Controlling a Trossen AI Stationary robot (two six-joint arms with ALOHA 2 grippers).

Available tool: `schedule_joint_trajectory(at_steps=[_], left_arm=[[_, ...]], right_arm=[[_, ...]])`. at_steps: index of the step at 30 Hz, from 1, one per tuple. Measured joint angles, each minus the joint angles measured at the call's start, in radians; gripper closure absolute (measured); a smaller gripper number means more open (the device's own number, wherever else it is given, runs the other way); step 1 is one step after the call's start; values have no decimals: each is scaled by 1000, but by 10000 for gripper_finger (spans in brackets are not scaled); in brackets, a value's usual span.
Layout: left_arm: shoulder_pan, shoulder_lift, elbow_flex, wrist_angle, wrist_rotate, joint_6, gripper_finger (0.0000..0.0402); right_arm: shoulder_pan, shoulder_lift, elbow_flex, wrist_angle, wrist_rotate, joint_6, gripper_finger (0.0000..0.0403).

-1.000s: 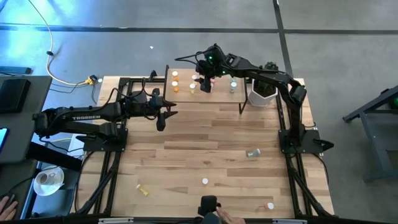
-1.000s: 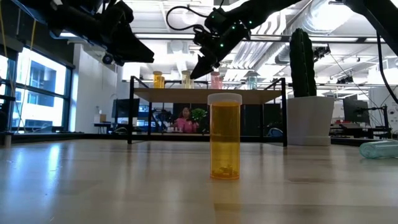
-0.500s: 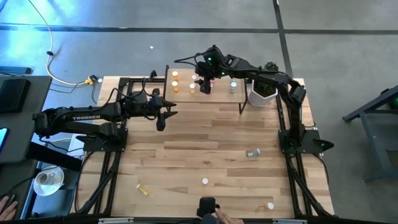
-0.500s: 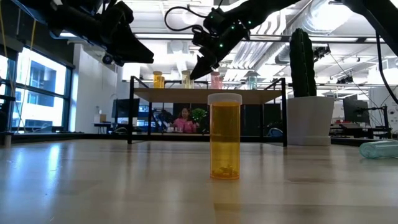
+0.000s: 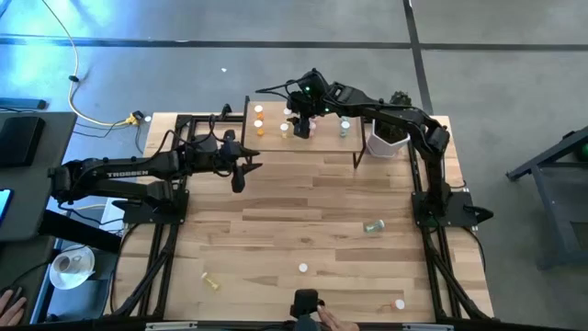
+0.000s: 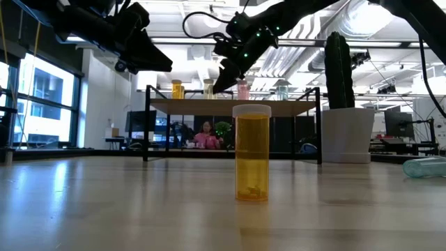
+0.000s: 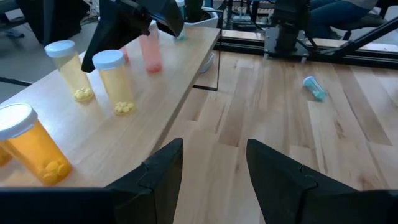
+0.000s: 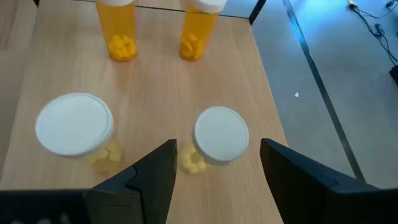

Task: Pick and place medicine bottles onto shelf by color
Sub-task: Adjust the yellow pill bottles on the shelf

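The shelf (image 5: 303,138) stands at the table's far middle. On it stand two orange bottles (image 8: 121,28), two yellow bottles (image 8: 74,127) (image 8: 221,134), two pink bottles (image 7: 149,46) and two green bottles (image 5: 345,127). My right gripper (image 8: 214,177) hangs open and empty above the shelf, its fingers on either side of one yellow bottle's cap without touching it. My left gripper (image 7: 214,174) is open and empty above the table, left of the shelf. An orange bottle (image 6: 252,153) stands upright near the table's front.
A green bottle (image 5: 372,225) lies on its side at the table's right. A yellow bottle (image 5: 211,280) lies at the near left, and another small bottle (image 5: 398,303) at the near right. A white cactus pot (image 5: 390,138) stands right of the shelf.
My right gripper has shifted a little toward the table's left over the shelf, still open. A pink bottle now shows beside it in the high view.
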Motion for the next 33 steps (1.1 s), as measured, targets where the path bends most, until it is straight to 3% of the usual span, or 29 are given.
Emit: schedule_joint_trajectory(at_steps=[33], left_arm=[[0, 0, 0, 0, 0, 0, 234]], right_arm=[[3, -20, 0, -10, 9, 1, 181]])
